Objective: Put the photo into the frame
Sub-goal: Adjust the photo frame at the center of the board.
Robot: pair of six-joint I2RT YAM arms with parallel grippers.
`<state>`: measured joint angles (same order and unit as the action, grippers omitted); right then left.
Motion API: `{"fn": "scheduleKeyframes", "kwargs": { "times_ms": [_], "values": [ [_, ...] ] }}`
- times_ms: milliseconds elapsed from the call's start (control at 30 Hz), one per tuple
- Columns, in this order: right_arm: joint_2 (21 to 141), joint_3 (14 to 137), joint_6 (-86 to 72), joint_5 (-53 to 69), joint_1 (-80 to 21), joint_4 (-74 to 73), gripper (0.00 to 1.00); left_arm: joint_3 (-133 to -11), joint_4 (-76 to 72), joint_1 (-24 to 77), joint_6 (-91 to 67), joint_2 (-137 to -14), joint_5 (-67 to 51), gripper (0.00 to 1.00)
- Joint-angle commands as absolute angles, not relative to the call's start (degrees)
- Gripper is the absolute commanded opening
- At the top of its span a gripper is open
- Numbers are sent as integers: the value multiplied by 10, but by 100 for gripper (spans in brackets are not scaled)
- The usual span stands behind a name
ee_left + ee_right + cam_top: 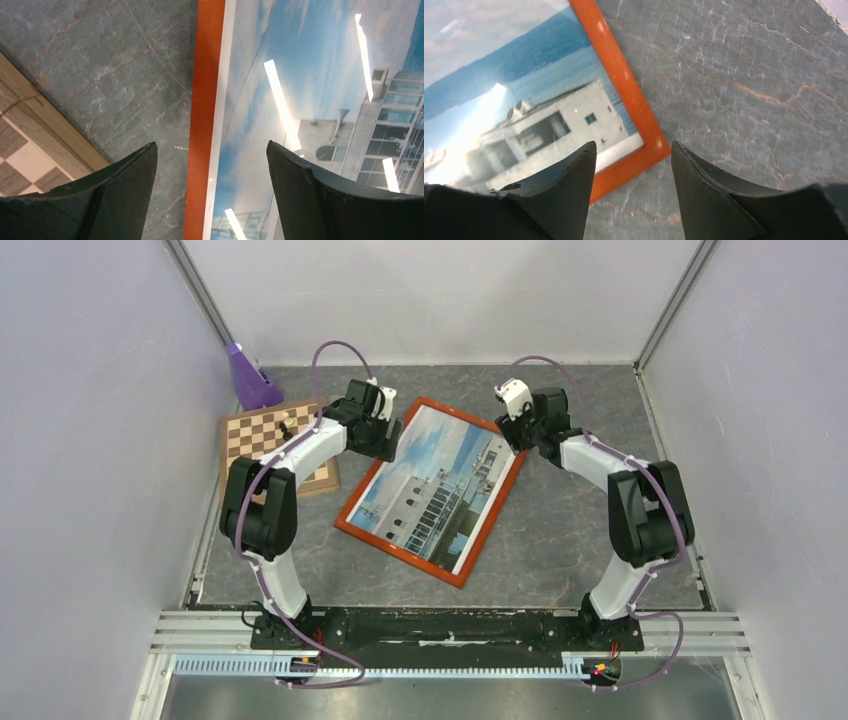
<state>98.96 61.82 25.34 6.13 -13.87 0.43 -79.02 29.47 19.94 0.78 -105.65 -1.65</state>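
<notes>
The photo (pixel 440 480) lies inside the frame (pixel 202 100) (flat); left gripper (pixel 212 145) spread above.

Overhead view — both wrists close above frame (pixel 204 125)

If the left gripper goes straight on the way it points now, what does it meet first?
Probably the orange rail of the frame, right beside the photo; height is unclear.

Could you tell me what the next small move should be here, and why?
Probably lift the left gripper and right gripper straight up: both hang open, holding nothing, and the photo already seems to lie inside the frame.
</notes>
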Motion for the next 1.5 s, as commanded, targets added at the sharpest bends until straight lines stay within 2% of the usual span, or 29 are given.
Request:
{"fn": "scheduleKeyframes", "kwargs": {
  "times_ms": [0,233,633,900,1233,1467],
  "values": [
    [1049,694,229,101,-131,40,58,-764,291,194,23,-1000,-23,86],
    [1132,765,250,141,-115,23,58,-736,295,194,40,-970,-24,86],
    [1189,807,288,235,-78,-16,57,-733,296,195,41,-968,-38,86],
    [1196,789,306,258,-70,-15,56,-732,296,195,43,-967,-38,86],
    [1187,772,304,284,-54,-8,47,-729,295,195,45,-964,-35,86],
    [1164,742,317,325,-43,-5,52,-728,295,194,45,-963,-37,86]
  ]
}}
